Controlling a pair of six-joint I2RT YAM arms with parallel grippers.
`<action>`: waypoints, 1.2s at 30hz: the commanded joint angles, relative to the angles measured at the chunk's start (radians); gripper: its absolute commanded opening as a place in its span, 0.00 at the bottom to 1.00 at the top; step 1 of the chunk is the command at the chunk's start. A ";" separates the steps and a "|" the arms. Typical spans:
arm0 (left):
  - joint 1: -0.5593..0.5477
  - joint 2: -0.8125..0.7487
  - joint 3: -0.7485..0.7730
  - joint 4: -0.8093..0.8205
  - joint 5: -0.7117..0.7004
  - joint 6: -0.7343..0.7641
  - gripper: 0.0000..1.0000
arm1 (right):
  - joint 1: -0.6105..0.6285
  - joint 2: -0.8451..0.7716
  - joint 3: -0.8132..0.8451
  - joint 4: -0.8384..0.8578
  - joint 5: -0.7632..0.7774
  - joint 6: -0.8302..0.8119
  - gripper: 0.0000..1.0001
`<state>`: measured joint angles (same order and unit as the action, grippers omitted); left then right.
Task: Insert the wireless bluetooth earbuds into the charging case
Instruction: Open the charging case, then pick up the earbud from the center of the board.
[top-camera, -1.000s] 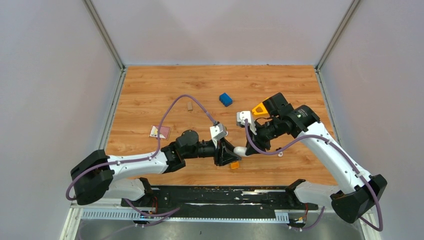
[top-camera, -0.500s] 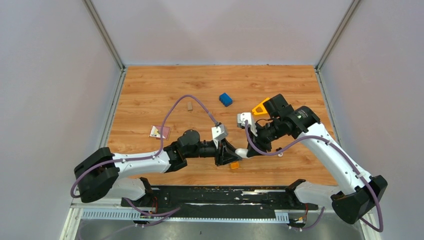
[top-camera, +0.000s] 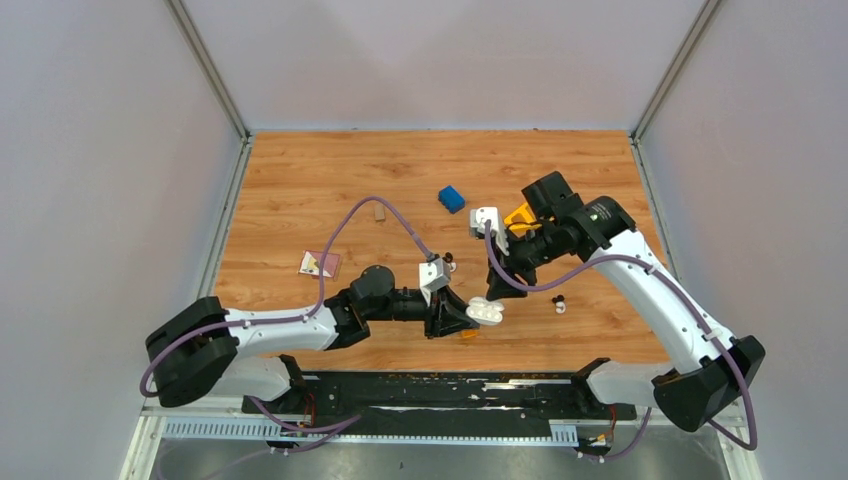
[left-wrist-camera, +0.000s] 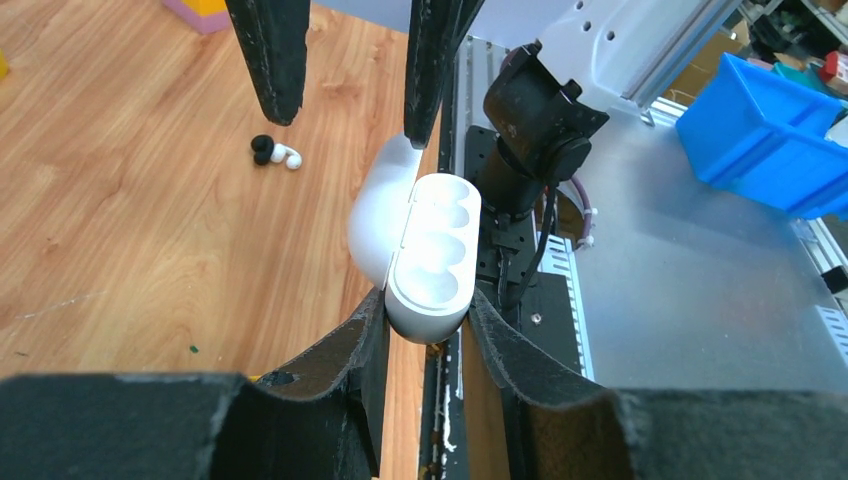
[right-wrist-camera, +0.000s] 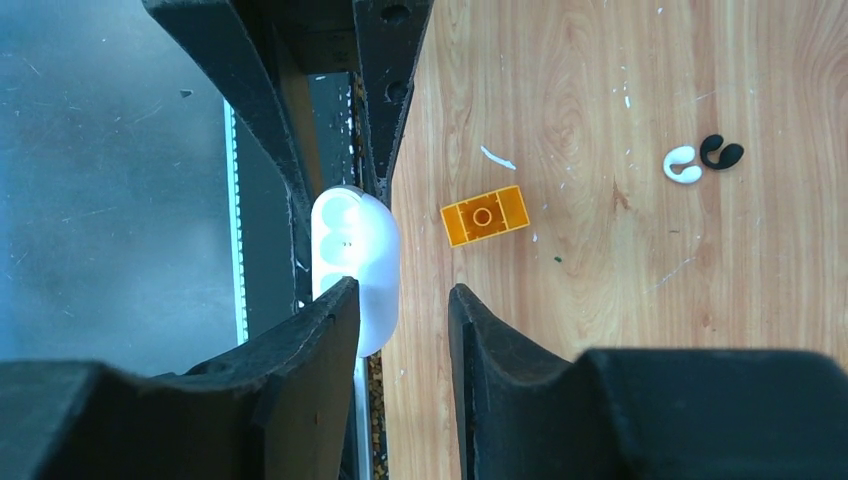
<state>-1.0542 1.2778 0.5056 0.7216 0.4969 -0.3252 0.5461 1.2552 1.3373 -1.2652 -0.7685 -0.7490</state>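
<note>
while left fingers (left-wrist-camera: 335, 375) clamped the open charging case (left-wrist-camera: 432, 255), the right fingers (right-wrist-camera: 300, 340) hung parted and empty, an earbud (right-wrist-camera: 684, 166) pickup seemingly due next.

Low in the centre of the frame, the left gripper (top-camera: 462, 316) clasps a small smooth white oval plastic charging case (top-camera: 486, 312) over the wooden table (top-camera: 300, 190). The right gripper (top-camera: 499, 284) hangs just above it in the picture, apart. One tiny black-and-white earbud (top-camera: 558, 304) lies to the right of the case, a second earbud (top-camera: 449, 263) up and left of it. A small orange block (top-camera: 468, 333) peeks out just below.
</note>
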 joint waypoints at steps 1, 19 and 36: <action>-0.006 -0.041 -0.012 0.057 -0.009 0.026 0.00 | -0.009 0.012 0.068 -0.004 -0.069 0.010 0.39; 0.138 -0.367 -0.016 -0.242 -0.033 0.068 0.00 | -0.435 0.085 -0.067 0.025 -0.174 -0.114 0.35; 0.172 -0.702 -0.038 -0.556 -0.123 0.040 0.00 | -0.060 0.243 -0.143 0.504 0.292 0.062 0.25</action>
<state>-0.8867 0.6308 0.4667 0.2256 0.3855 -0.2676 0.3298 1.4178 1.1442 -0.9306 -0.5938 -0.7307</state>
